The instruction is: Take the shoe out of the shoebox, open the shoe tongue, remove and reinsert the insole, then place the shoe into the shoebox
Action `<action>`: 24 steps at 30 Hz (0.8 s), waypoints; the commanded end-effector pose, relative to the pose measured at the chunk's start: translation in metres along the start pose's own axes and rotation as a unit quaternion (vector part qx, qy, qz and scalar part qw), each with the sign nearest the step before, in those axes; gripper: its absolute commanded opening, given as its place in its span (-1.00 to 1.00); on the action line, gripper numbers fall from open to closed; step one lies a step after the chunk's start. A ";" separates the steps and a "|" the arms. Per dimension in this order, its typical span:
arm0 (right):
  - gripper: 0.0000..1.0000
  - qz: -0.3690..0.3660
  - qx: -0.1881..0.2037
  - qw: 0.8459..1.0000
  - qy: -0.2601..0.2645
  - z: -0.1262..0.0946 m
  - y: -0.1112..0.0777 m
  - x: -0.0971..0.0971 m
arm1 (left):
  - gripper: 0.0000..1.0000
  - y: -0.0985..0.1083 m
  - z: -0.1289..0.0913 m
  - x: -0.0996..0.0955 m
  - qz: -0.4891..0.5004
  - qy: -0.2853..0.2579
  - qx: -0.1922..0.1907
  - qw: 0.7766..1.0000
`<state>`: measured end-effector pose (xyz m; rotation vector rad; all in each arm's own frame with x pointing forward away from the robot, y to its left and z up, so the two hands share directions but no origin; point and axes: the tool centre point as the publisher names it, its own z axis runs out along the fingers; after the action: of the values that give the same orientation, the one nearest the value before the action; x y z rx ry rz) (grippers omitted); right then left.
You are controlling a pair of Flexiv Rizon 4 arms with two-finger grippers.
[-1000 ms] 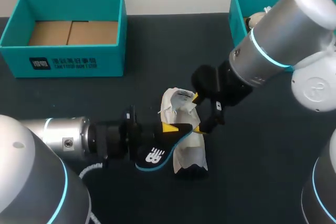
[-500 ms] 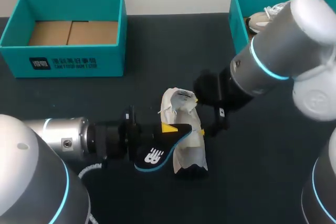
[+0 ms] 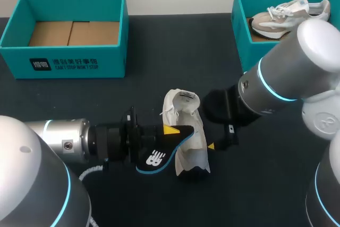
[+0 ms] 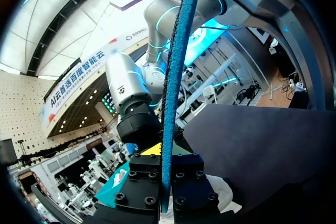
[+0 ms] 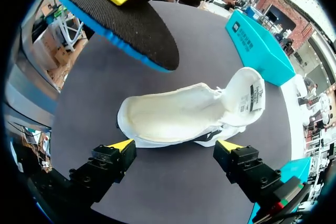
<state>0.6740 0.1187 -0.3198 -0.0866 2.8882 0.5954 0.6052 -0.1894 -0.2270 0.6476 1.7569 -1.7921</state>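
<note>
Nearest the robot, the left arm comes in low from the left side. Its left gripper (image 3: 169, 129) is clamped on a black insole (image 3: 158, 156) with a blue edge, both fingers pressing it from two sides (the left wrist view shows the insole edge-on, rising out from between the finger blocks). The insole is held in the air, just beside and partly over the white shoe (image 3: 187, 134). The shoe rests on the dark table (image 3: 159, 62) near its middle. The shoe's tongue (image 3: 181, 99) is pulled back, leaving the inside open to view.

The right gripper (image 5: 174, 145) hangs just beside the shoe on its right, fingers spread wide and holding nothing. In the right wrist view the shoe lies just ahead of the two yellow tips, and it is not clear whether either tip touches it.

Farther back on the left, a teal shoebox (image 3: 69, 65) shows a brown cardboard floor. At the far right, a second teal box (image 3: 238, 19) holds a beige sneaker (image 3: 284, 14).
</note>
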 end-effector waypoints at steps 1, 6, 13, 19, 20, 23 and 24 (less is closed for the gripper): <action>1.00 -0.002 -0.003 1.000 -0.001 0.003 -0.006 0.003 | -1.00 -0.002 0.001 0.002 0.000 -0.002 -0.002 1.000; 1.00 -0.006 -0.007 1.000 -0.002 0.006 -0.008 0.004 | -1.00 -0.002 0.001 0.002 0.000 -0.002 -0.002 1.000; 1.00 -0.033 -0.009 0.999 -0.001 0.009 -0.004 0.001 | -1.00 0.011 0.004 0.008 -0.011 0.002 -0.014 1.000; 1.00 -0.025 0.001 1.000 -0.002 0.009 -0.005 0.001 | -1.00 0.017 0.010 0.011 -0.019 0.003 -0.014 1.000; 1.00 -0.025 0.001 1.000 -0.002 0.009 -0.005 0.001 | -1.00 0.019 0.012 0.012 -0.021 0.002 -0.014 1.000; 1.00 -0.025 0.001 1.000 -0.002 0.009 -0.005 0.001 | -1.00 0.024 0.018 0.016 -0.027 0.000 -0.013 1.000; 1.00 -0.025 0.001 1.000 -0.002 0.009 -0.005 0.001 | -1.00 0.027 0.020 0.017 -0.028 0.000 -0.014 1.000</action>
<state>0.6762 0.1163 -0.3291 -0.1595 2.8757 0.5855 0.6082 -0.1961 -0.2485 0.5959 1.8166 -1.7999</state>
